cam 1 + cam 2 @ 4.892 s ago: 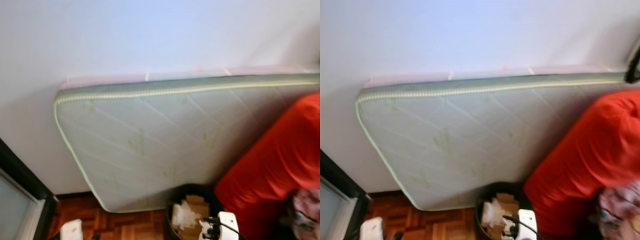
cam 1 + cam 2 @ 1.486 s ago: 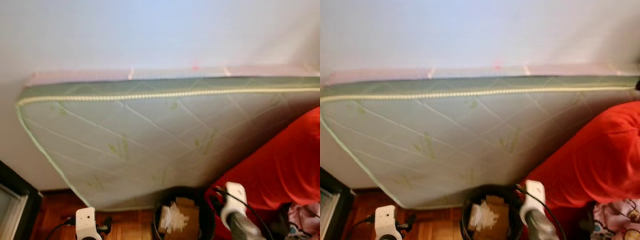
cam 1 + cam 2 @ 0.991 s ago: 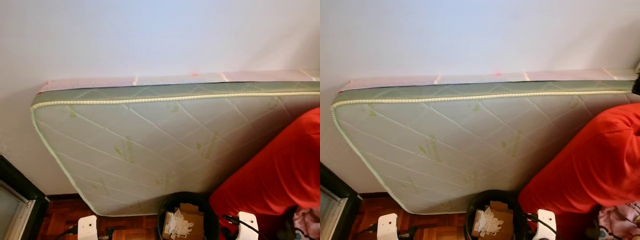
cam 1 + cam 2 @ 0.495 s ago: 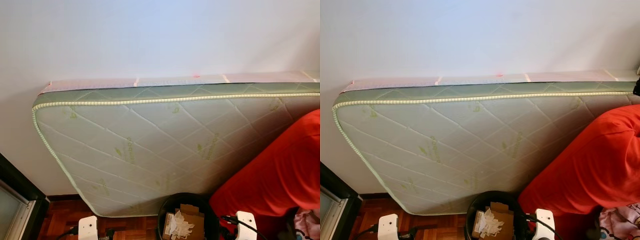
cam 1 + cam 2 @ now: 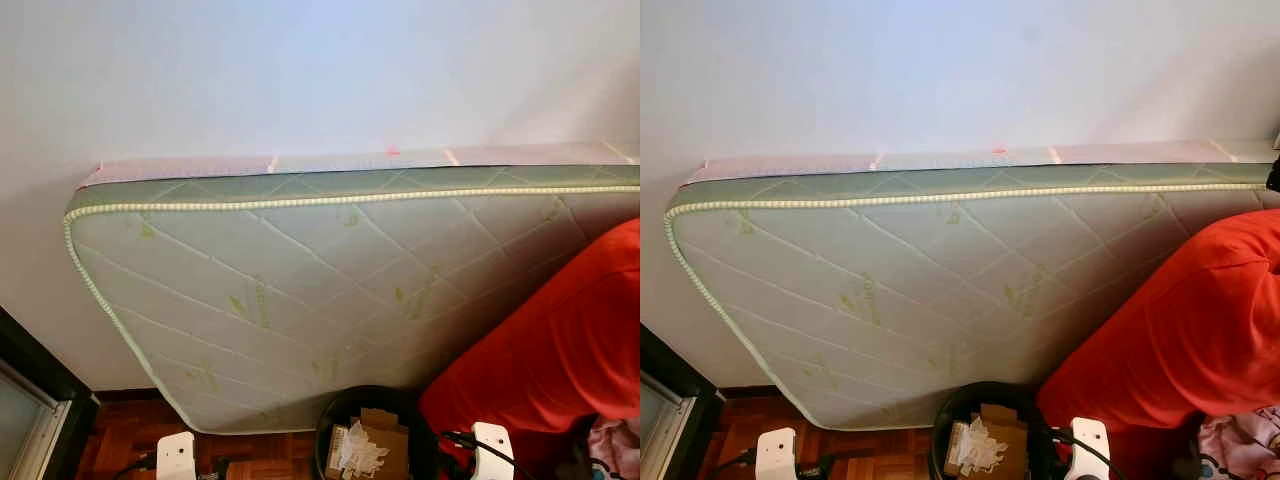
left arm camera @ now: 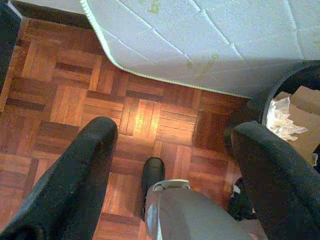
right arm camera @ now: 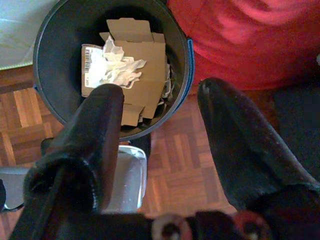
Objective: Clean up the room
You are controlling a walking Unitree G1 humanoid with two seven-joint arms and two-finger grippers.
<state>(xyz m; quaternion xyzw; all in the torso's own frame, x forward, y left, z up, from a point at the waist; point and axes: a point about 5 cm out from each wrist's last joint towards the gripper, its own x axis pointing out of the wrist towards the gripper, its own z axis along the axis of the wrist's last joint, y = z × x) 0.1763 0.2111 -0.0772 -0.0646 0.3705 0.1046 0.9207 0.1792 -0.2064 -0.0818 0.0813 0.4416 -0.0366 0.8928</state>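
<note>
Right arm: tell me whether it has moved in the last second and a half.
Yes. The right arm has shifted horizontally; it was beside the bin rim against the red cushion, and now sits at about the same height.

I see a pale green quilted mattress standing on edge against a plain white wall. Below it lies wood parquet floor; what may be a dark door frame stands at left.

You have a mattress standing on its long edge against the far wall, leaning over the parquet floor. Near its lower edge, the trash bin sits on the floor, with flattened cardboard and crumpled paper in it. To the bin's right, touching the mattress, lies a large cushion.
</note>
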